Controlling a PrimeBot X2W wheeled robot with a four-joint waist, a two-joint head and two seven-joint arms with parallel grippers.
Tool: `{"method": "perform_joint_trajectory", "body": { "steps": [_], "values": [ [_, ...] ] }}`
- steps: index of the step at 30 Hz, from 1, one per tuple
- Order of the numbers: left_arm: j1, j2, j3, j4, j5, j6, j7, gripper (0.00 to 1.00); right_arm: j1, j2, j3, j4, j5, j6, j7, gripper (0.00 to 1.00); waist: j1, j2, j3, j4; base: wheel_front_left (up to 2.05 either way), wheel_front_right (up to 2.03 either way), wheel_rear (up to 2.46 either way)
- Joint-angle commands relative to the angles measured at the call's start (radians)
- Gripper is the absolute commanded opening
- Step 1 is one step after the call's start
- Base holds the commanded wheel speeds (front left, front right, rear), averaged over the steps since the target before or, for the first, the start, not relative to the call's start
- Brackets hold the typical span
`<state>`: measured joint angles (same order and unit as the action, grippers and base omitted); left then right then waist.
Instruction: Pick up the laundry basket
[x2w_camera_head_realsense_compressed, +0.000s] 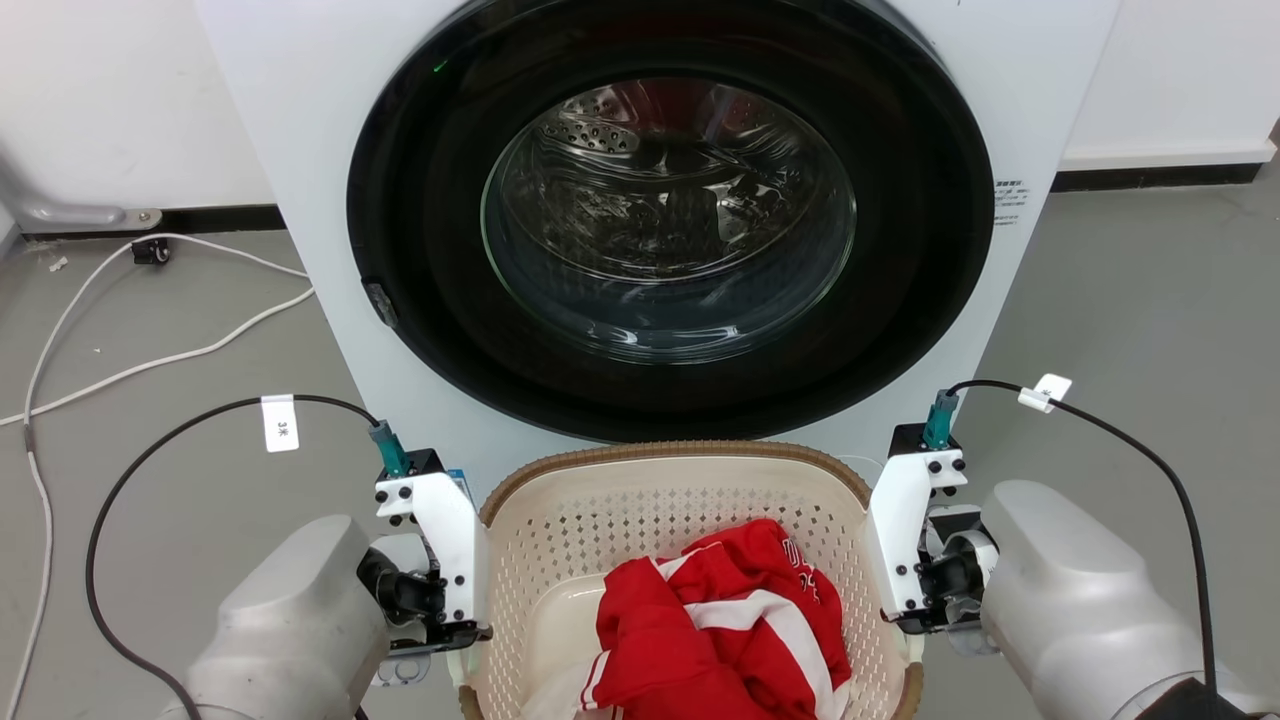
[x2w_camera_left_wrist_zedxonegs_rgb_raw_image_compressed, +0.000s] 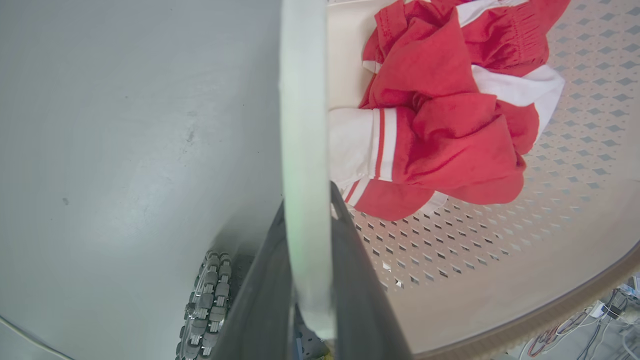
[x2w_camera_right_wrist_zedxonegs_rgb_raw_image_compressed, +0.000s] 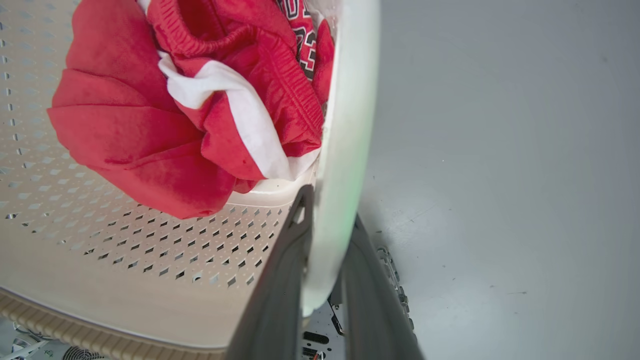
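Note:
The cream perforated laundry basket (x2w_camera_head_realsense_compressed: 640, 505) with its brown woven rim sits low in the head view, right before the washing machine. A red and white garment (x2w_camera_head_realsense_compressed: 720, 620) lies inside it. My left gripper (x2w_camera_left_wrist_zedxonegs_rgb_raw_image_compressed: 307, 195) is shut on the basket's white left handle (x2w_camera_left_wrist_zedxonegs_rgb_raw_image_compressed: 302, 100), one dark finger on each side. My right gripper (x2w_camera_right_wrist_zedxonegs_rgb_raw_image_compressed: 330, 205) is shut the same way on the white right handle (x2w_camera_right_wrist_zedxonegs_rgb_raw_image_compressed: 350, 100). In the head view both white wrists (x2w_camera_head_realsense_compressed: 440, 540) press against the basket's sides. I cannot tell whether the basket rests on the floor.
The white washing machine (x2w_camera_head_realsense_compressed: 300, 150) with its closed round glass door (x2w_camera_head_realsense_compressed: 670, 220) stands just behind the basket. White cables (x2w_camera_head_realsense_compressed: 150, 360) trail over the grey floor at the left. My base's roller wheel (x2w_camera_left_wrist_zedxonegs_rgb_raw_image_compressed: 210, 300) shows below the left handle.

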<state>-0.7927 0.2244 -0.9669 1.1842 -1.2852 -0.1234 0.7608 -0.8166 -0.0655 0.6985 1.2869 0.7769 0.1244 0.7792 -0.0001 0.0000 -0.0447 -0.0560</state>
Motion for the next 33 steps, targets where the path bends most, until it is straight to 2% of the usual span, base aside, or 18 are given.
{"method": "perform_joint_trajectory", "body": {
  "steps": [1,33],
  "values": [
    [0.002,-0.034,0.000,-0.018,-0.014,-0.013,-0.004,0.00,0.006,0.028,0.004,-0.014,0.018,0.012,-0.007,0.00,0.0001,0.0000,0.003,0.000,0.00,0.00,0.00],
    [0.009,-0.042,-0.013,-0.019,-0.046,-0.013,-0.007,0.00,0.005,0.032,0.035,-0.009,0.061,0.012,-0.011,0.00,0.0001,0.0000,0.018,0.004,0.00,0.00,0.00]
  ]
}}
